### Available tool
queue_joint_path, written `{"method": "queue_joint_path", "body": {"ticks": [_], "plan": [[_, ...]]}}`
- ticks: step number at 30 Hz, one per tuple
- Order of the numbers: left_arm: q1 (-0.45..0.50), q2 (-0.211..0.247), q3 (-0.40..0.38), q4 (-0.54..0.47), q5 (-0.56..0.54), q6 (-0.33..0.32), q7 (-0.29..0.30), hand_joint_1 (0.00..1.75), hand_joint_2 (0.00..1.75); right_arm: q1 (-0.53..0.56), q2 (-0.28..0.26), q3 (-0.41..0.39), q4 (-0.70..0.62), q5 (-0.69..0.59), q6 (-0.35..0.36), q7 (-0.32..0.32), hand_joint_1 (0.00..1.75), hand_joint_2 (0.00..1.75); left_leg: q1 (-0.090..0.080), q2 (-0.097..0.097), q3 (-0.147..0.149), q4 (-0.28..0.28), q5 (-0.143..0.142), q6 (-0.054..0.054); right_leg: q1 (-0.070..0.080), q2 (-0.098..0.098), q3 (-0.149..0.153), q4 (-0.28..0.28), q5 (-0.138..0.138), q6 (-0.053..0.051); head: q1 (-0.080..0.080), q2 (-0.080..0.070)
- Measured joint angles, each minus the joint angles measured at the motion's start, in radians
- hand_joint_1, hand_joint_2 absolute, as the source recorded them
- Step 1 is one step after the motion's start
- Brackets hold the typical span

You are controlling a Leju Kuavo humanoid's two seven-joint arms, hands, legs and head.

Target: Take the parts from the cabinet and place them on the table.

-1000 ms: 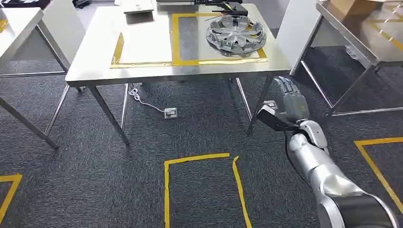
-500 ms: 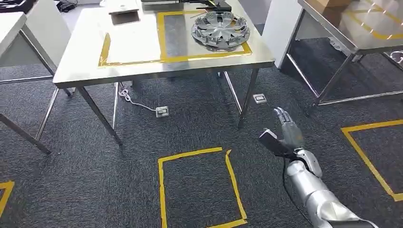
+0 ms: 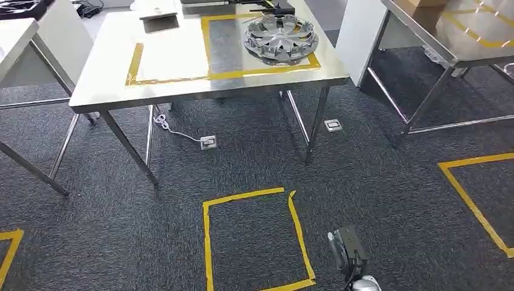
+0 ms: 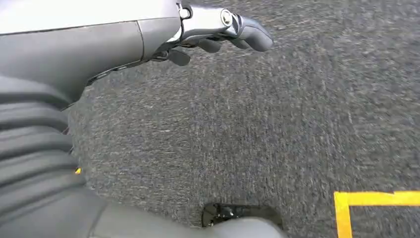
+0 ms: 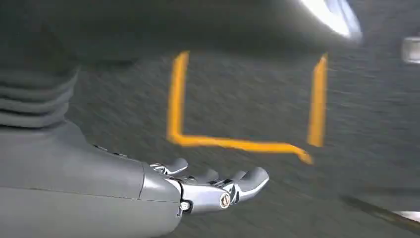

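A silver wheel cover (image 3: 280, 37) lies flat inside a yellow tape rectangle on the far right part of the steel table (image 3: 176, 91). My right hand (image 3: 347, 251) hangs low at the bottom edge of the head view, far below and in front of the table. In the right wrist view this right hand (image 5: 213, 186) has its fingers stretched out over the carpet and holds nothing. My left hand (image 4: 218, 29) hangs over the grey carpet with loosely extended fingers and is empty.
A second steel table (image 3: 424, 36) stands at the right and a white table (image 3: 18, 30) at the left. Two floor sockets (image 3: 208, 142) and a white cable lie under the table. A yellow tape square (image 3: 254, 236) marks the carpet before me.
My right arm has dropped from beside the table's front right leg to the bottom of the view. The camera shifted a little, so the whole scene slid.
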Motion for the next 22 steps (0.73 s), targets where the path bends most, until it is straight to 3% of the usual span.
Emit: {"method": "queue_joint_path", "body": {"ticks": [2,3,8,11,16,17,22], "plan": [[0.001,0.000,0.009,0.000,0.009,0.001,-0.002,0.00,1.75,0.024,0.019,-0.022,0.019,-0.002,0.001,0.042,0.00,1.75,0.000,0.000,0.000,0.000,0.000,-0.001,0.000,0.000,0.000,0.000,0.000,-0.001,0.000,0.000],[0.002,0.000,0.013,0.000,0.010,0.001,-0.007,0.00,1.75,0.032,0.032,-0.029,0.027,0.004,-0.007,0.075,0.00,0.00,0.000,0.000,0.000,0.000,0.001,-0.001,0.000,0.000,-0.001,0.000,0.001,-0.002,0.000,0.000],[0.002,-0.003,0.025,0.000,0.019,-0.003,-0.024,0.00,1.75,0.092,0.063,-0.062,0.068,-0.009,-0.037,0.224,0.00,0.00,0.000,0.000,-0.001,0.000,0.001,-0.001,-0.001,0.000,-0.001,0.000,0.001,-0.001,0.000,0.000],[0.001,-0.006,0.037,0.002,0.021,0.002,0.017,0.00,1.75,0.134,0.077,-0.098,0.082,-0.044,-0.049,0.287,0.00,0.00,0.000,0.000,-0.002,0.000,0.001,-0.001,-0.002,0.000,-0.001,0.000,0.002,-0.001,0.000,0.000],[0.001,-0.013,0.047,0.002,0.022,0.040,0.077,0.00,1.75,0.165,0.098,-0.159,0.094,-0.089,-0.077,0.312,0.00,0.00,-0.001,0.001,-0.002,0.000,0.001,-0.001,-0.002,0.000,-0.001,0.000,0.002,0.000,0.000,0.000],[0.001,-0.013,0.048,0.002,0.022,0.041,0.082,0.00,1.75,0.166,0.102,-0.168,0.094,-0.093,-0.078,0.312,0.00,1.75,-0.001,0.001,-0.002,0.000,0.001,0.000,-0.002,0.000,-0.001,0.000,0.002,0.000,0.000,0.000],[0.015,-0.010,0.048,-0.008,0.024,0.044,0.128,0.00,1.75,0.181,0.106,-0.165,0.093,-0.119,-0.129,0.317,0.00,1.75,-0.001,0.001,-0.002,0.000,0.001,0.000,-0.003,0.000,-0.001,0.000,0.003,0.000,0.000,0.000]]}}
